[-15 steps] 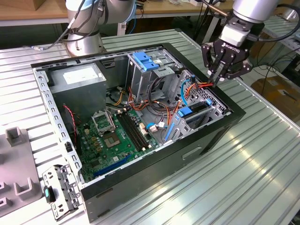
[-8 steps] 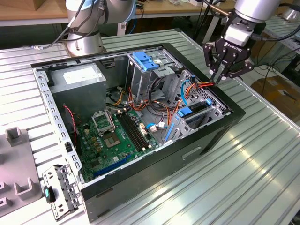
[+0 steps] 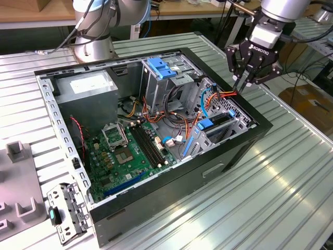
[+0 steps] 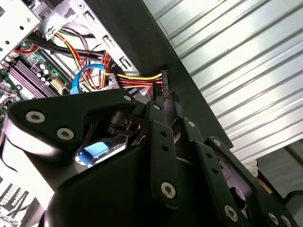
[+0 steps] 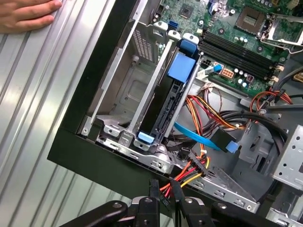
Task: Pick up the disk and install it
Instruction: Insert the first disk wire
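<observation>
The disk (image 5: 173,92), a dark drive in a bright blue carrier, sits upright in the metal drive cage (image 5: 132,101) at the case's corner. In the exterior view the disk (image 3: 218,121) stands near the case's right wall. My gripper (image 3: 241,85) hangs just above and behind it at the case rim. Its fingers (image 4: 166,105) are part open at a black power connector (image 4: 164,77) with red and yellow wires. In the first wrist view my gripper (image 5: 164,188) is by that wire bundle (image 5: 189,172) beside the cage's end.
The open black computer case (image 3: 171,182) lies on a ribbed metal table. Inside are the green motherboard (image 3: 130,151) and a tall cage topped by a blue clip (image 3: 160,67). A hand (image 5: 26,14) rests on the table beside the case. The arm's base (image 3: 93,44) stands behind.
</observation>
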`<state>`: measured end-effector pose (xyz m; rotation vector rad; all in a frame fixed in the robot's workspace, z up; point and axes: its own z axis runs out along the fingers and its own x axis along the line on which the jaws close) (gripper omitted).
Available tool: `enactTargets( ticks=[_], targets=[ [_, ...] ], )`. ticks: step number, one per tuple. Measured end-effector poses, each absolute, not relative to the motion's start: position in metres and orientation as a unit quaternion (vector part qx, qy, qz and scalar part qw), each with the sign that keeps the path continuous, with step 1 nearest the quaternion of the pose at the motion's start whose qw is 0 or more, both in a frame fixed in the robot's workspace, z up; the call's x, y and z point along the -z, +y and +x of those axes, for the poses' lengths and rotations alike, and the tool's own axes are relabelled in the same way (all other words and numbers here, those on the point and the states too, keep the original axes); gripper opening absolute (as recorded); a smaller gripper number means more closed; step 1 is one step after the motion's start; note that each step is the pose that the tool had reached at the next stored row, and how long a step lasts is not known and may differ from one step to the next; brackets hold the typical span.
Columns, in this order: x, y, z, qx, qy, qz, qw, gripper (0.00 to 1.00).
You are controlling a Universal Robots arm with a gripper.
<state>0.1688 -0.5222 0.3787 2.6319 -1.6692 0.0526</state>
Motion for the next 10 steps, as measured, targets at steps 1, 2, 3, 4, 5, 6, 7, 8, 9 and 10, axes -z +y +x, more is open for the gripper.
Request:
enactTargets(
  ticks=[1, 2, 3, 4, 5, 6, 7, 8, 9, 10],
  targets=[
    [-0.3787, -0.522, 0.1692, -0.017, -0.531, 0.847, 0.012, 0.24],
    [-0.3787, -0.5217, 0.1701, -0.017, -0.526, 0.85, 0.012, 0.24],
    [-0.3787, -0.5213, 0.1715, -0.017, -0.52, 0.854, 0.012, 0.24],
    [-0.3786, -0.5211, 0.1721, -0.017, -0.513, 0.858, 0.012, 0.25],
    [-0.3782, -0.5211, 0.1723, -0.017, -0.5, 0.866, 0.012, 0.25],
    [-0.3779, -0.5211, 0.1723, -0.018, -0.488, 0.872, 0.011, 0.31],
    [-0.3777, -0.5211, 0.1724, -0.018, -0.48, 0.877, 0.011, 0.31],
    [-0.3772, -0.5211, 0.1724, -0.018, -0.471, 0.882, 0.011, 0.31],
    [-0.3769, -0.5211, 0.1723, -0.018, -0.462, 0.887, 0.011, 0.31],
    [-0.3764, -0.5211, 0.1724, -0.018, -0.452, 0.892, 0.011, 0.31]
  ],
)
